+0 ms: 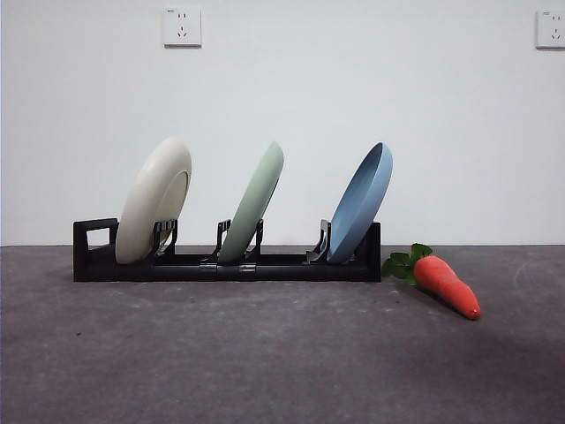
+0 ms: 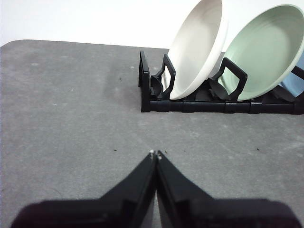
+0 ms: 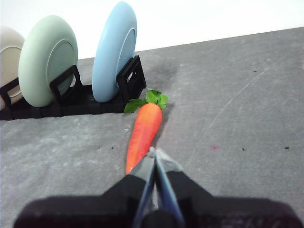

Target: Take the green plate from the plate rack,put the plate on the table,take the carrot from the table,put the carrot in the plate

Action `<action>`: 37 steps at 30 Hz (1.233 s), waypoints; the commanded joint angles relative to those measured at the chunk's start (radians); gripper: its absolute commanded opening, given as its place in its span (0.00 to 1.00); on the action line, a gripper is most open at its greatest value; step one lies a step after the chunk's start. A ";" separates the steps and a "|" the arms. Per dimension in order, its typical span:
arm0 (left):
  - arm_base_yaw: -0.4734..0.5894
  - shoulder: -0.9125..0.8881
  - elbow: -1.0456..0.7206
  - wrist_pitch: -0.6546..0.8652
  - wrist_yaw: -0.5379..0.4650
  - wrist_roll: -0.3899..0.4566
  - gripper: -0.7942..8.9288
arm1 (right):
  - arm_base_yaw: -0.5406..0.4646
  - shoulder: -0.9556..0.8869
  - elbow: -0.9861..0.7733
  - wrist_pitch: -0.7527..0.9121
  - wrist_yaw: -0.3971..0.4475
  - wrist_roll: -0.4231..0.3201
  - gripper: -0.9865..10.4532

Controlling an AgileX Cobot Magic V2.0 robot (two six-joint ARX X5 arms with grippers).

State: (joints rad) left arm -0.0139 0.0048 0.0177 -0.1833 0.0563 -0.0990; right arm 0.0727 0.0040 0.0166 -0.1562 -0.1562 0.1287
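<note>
Presently nothing is begun: both pincers, left (image 2: 155, 154) and right (image 3: 154, 153), sit closed; the matte sage-green round plate (image 1: 252, 205) waits in the long black pronged rack (image 1: 229, 265), with the orange toy carrot (image 1: 446, 283) at its four o'clock, and next the left must open.

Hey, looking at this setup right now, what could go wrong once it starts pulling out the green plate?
The green plate leans in the plate rack between the cream plate and the blue plate, so reaching for it might knock a neighbour. The light rack may drag along. The carrot lies on the table just past the rack's end; a shifting rack might nudge it.
</note>
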 commanded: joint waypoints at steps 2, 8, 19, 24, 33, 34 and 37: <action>0.002 -0.003 -0.003 0.010 0.034 -0.023 0.08 | 0.000 -0.003 0.003 0.039 0.000 0.075 0.08; 0.002 0.003 0.083 -0.002 0.085 -0.119 0.07 | 0.000 0.021 0.097 0.041 0.001 0.143 0.08; 0.002 0.140 0.356 -0.179 0.225 -0.109 0.07 | 0.001 0.282 0.452 -0.220 -0.032 0.055 0.08; 0.002 0.251 0.511 -0.313 0.312 -0.065 0.07 | 0.002 0.425 0.667 -0.433 -0.093 -0.065 0.08; 0.002 0.418 0.758 -0.553 0.479 0.047 0.07 | 0.002 0.638 0.949 -0.805 -0.109 -0.210 0.08; 0.002 0.432 0.778 -0.578 0.492 0.058 0.07 | 0.002 0.652 0.964 -0.837 -0.116 -0.219 0.08; 0.002 0.473 0.841 -0.661 0.515 0.105 0.07 | 0.002 0.685 0.989 -0.916 -0.201 -0.243 0.08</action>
State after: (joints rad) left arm -0.0139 0.4797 0.8597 -0.8448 0.5663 -0.0330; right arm 0.0727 0.6910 1.0016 -1.0782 -0.3542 -0.0906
